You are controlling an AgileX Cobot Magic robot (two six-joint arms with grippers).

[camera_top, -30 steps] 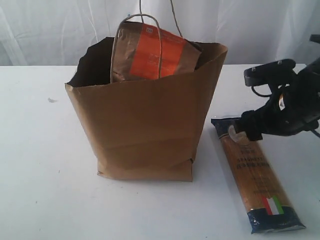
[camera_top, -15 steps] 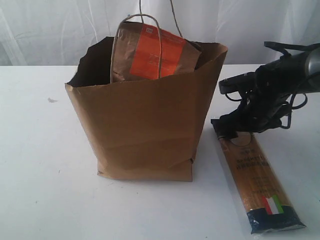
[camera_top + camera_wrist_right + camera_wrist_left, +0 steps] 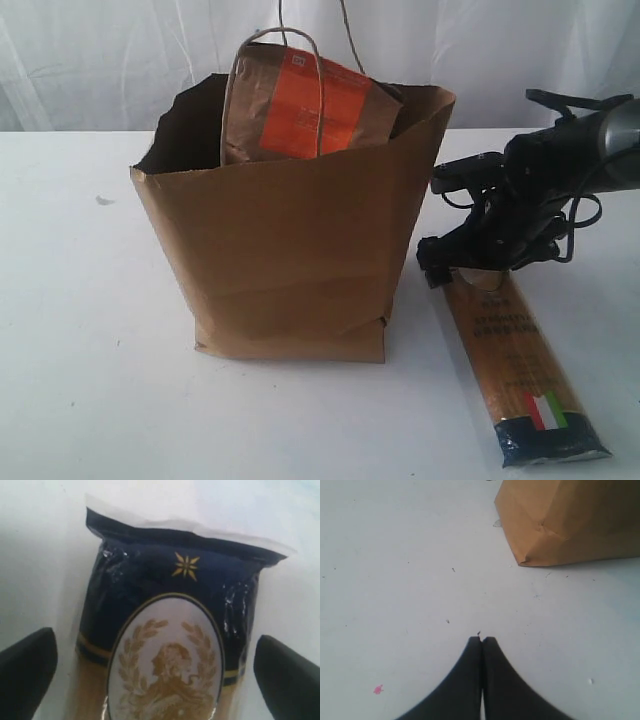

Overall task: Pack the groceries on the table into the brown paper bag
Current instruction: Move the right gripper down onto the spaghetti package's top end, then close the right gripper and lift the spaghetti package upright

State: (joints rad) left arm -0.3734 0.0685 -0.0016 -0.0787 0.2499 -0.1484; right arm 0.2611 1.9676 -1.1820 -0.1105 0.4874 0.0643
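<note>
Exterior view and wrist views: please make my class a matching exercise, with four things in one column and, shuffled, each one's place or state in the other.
Things:
1. spaghetti packet
2. brown-orange pouch
3. left gripper
4. right gripper

Places or states:
A. shut, holding nothing
B. lying flat on the table beside the brown paper bag
C. open, jaws either side of a dark blue packet end
D. sticking out of the bag's top

Pairs: 1-B, 2-D, 3-A, 4-C.
</note>
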